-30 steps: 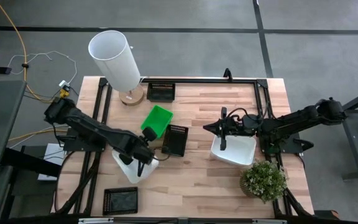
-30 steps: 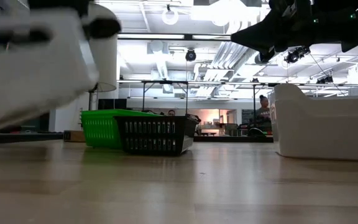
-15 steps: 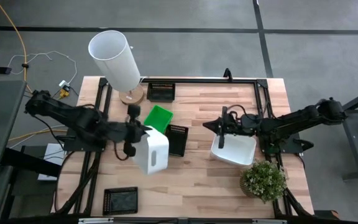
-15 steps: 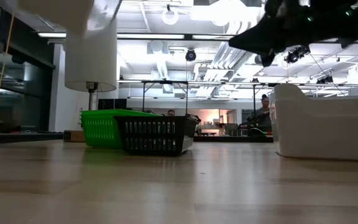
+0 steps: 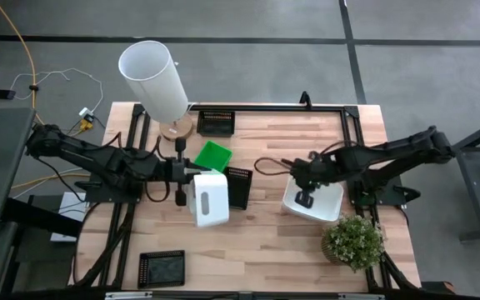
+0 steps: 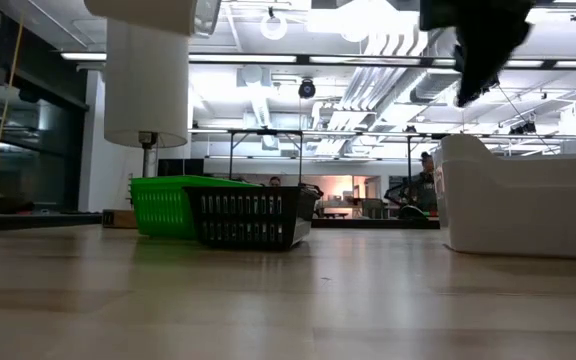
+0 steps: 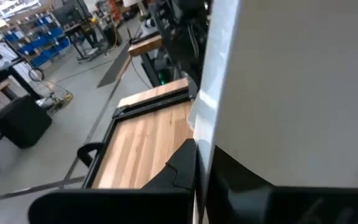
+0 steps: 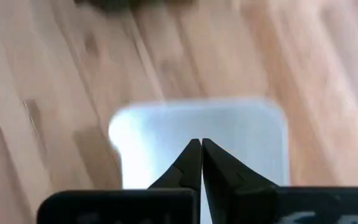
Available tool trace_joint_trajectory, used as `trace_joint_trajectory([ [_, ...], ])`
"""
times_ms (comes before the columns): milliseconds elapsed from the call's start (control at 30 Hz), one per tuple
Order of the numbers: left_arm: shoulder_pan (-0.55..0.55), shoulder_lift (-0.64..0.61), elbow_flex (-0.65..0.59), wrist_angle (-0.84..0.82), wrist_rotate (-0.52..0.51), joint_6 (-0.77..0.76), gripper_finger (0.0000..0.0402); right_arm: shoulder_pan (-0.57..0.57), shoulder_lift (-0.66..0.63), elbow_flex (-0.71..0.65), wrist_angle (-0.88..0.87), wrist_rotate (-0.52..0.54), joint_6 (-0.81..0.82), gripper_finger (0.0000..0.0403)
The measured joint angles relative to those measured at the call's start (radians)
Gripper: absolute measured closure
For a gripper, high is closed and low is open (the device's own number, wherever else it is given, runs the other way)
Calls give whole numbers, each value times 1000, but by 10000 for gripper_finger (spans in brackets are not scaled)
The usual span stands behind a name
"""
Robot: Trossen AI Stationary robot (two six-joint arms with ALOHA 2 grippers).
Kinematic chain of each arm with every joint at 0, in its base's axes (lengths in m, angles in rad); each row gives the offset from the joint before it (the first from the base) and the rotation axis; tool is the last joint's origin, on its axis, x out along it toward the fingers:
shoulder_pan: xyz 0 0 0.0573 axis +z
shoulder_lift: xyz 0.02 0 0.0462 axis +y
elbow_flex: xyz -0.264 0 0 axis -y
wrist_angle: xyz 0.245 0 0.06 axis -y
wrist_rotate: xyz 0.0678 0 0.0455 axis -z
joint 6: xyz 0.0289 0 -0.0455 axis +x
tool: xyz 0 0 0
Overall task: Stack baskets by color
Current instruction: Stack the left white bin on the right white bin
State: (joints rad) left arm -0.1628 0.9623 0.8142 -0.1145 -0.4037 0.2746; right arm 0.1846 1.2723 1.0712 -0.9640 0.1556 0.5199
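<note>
My left gripper (image 5: pixel 190 174) is shut on a white basket (image 5: pixel 210 198), which hangs high over the table's middle left; in the low view only its lower edge (image 6: pixel 153 10) shows at the top. A second white basket (image 5: pixel 317 202) rests by its bottom on the table at the right. Just above it, my right gripper (image 5: pixel 305 197) is shut on nothing and points down into it. A green basket (image 5: pixel 212 155) and a black basket (image 5: pixel 237 187) stand side by side at the centre. Two more black baskets stand at the far edge (image 5: pixel 216 122) and the near edge (image 5: pixel 162 268). My left gripper pinches one wall of the white basket at its rim (image 7: pixel 211 106) between its two fingers (image 7: pixel 185 165), coming nearly level from the table's left. The basket is lifted clear of the table and is turned so that a broad face (image 5: pixel 212 204) looks upward.
A tall white cylinder (image 5: pixel 153 78) stands on a wooden base at the far left. A potted plant (image 5: pixel 353 242) sits at the near right, close to the right white basket. Bare wood lies along the near middle (image 5: pixel 257 258).
My left gripper has risen from the table's near left with the white basket, moved toward the centre and tipped from pointing down to nearly level. The basket has turned with it and is lifted clear. My right gripper has tipped from level to pointing down over the right white basket.
</note>
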Motion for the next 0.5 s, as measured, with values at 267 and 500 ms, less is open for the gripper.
trace_joint_trajectory([
  [267, 2, 1, -4, 15, 4, 18, 401, -6, 146, -25, -87, -41, 26, 403],
  [500, 2, 1, -4, 7, 3, -1, 401, -92, 265, -25, -54, 80, -131, 403],
])
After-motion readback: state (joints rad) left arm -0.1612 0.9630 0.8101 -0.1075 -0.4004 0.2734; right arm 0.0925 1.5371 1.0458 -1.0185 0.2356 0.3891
